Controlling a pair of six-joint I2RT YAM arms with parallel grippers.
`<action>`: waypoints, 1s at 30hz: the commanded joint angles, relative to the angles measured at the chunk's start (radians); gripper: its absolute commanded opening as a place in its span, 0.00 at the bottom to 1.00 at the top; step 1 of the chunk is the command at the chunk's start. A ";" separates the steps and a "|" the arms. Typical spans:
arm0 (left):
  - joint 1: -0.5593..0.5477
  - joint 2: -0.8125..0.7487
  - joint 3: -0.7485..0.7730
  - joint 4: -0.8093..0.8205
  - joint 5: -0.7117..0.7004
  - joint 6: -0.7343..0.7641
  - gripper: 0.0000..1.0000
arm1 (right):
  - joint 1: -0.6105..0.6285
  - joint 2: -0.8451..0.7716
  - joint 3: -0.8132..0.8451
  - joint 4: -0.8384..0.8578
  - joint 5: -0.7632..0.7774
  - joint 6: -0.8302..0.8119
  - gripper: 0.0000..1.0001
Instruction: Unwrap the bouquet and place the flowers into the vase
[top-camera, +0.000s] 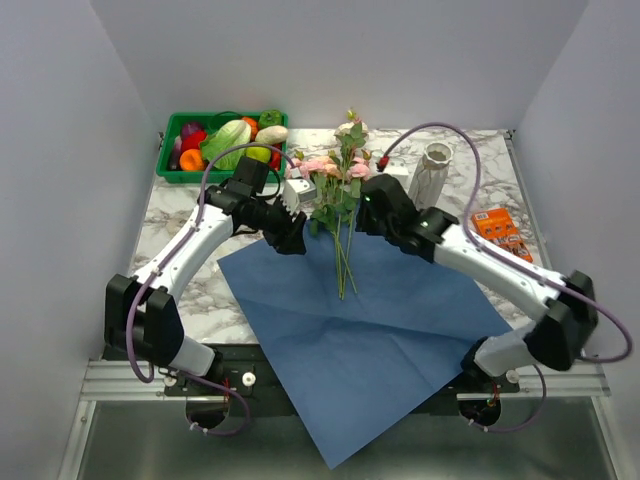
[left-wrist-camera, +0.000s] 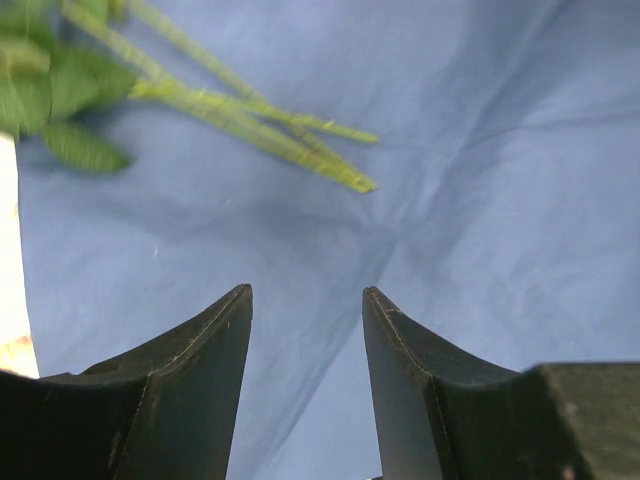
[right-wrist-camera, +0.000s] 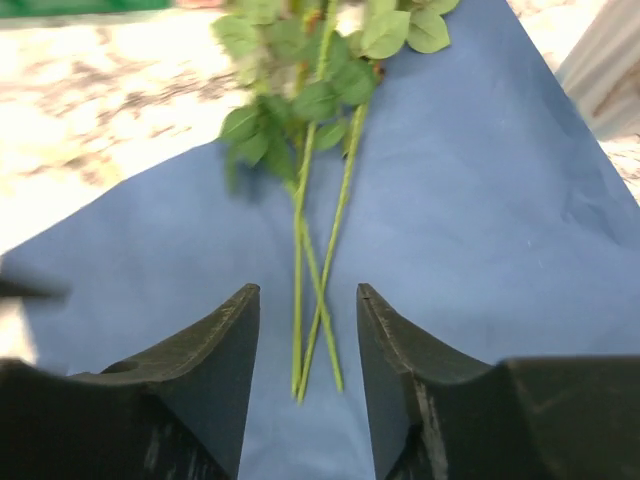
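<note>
Plain blue all over, that was the paper sheet (top-camera: 370, 330). The flowers (top-camera: 338, 190) showed pink, cream and peach blooms over green stems and leaves. Far right, the vase (top-camera: 432, 172) was whitish-grey. The table (top-camera: 175, 200) was white marble with grey veins, the far-left crate (top-camera: 185, 177) green, the right-hand packet (top-camera: 500, 232) orange.

A: What's off-task on the worktop (top-camera: 510, 180)?
B: Green crate (top-camera: 175, 175), far-left corner, full of toy vegetables. Pale green cabbage (top-camera: 228, 140) in the middle, orange piece (top-camera: 191, 160) front left, purple one (top-camera: 190, 129) behind it, beige lump (top-camera: 271, 134) at the right end.
A: Right side?
B: Small orange packet (top-camera: 500, 230), lying flat near the right edge, well apart from the crate.
A: Surface?
B: White-grey marble pattern. Plain white walls on three sides, aluminium rail (top-camera: 110, 378) along the near edge.
A: White thing, mid-back?
B: Boxy item (top-camera: 296, 190). Too small to tell what it is.
</note>
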 joint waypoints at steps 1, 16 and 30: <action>0.005 -0.045 -0.078 0.133 -0.146 -0.088 0.57 | -0.062 0.269 0.104 -0.004 -0.076 -0.013 0.47; 0.026 -0.140 -0.173 0.133 -0.206 -0.055 0.57 | -0.138 0.695 0.357 0.033 -0.075 -0.019 0.38; 0.045 -0.166 -0.182 0.108 -0.211 -0.022 0.58 | -0.171 0.792 0.359 0.035 -0.049 0.016 0.38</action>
